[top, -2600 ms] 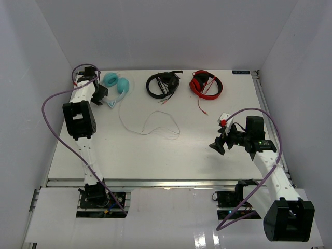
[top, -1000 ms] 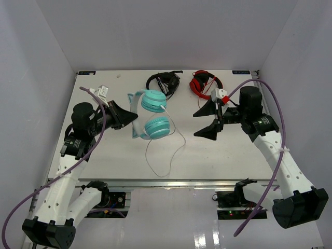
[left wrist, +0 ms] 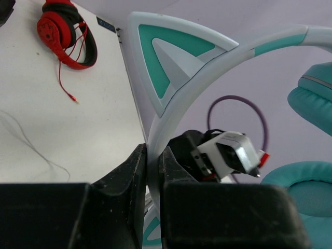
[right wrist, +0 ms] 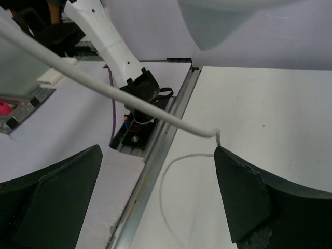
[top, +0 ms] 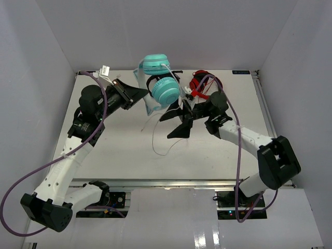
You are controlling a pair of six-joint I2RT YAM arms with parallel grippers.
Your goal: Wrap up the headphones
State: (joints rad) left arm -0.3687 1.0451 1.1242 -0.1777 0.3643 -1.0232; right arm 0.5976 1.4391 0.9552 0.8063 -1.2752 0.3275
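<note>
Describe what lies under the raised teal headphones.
From the headphones a white cable dangles to the table, beside the open right gripper. Black headphones beyond are partly covered.

Pincer (right wrist: pixel 156 153) gapes wide, dark fingers (right wrist: pixel 57 192) at lower left and lower right. Thin white cable (right wrist: pixel 129 101) crosses slantwise above gap, untouched, kinking just above right finger; slack loop lies on tabletop (right wrist: pixel 280 129) between fingers. Beyond left finger: metal rail (right wrist: pixel 161 150), other arm's black base (right wrist: pixel 142 98), purple cord (right wrist: pixel 113 111). Pale blurred shape (right wrist: pixel 223 21) overhead.
</note>
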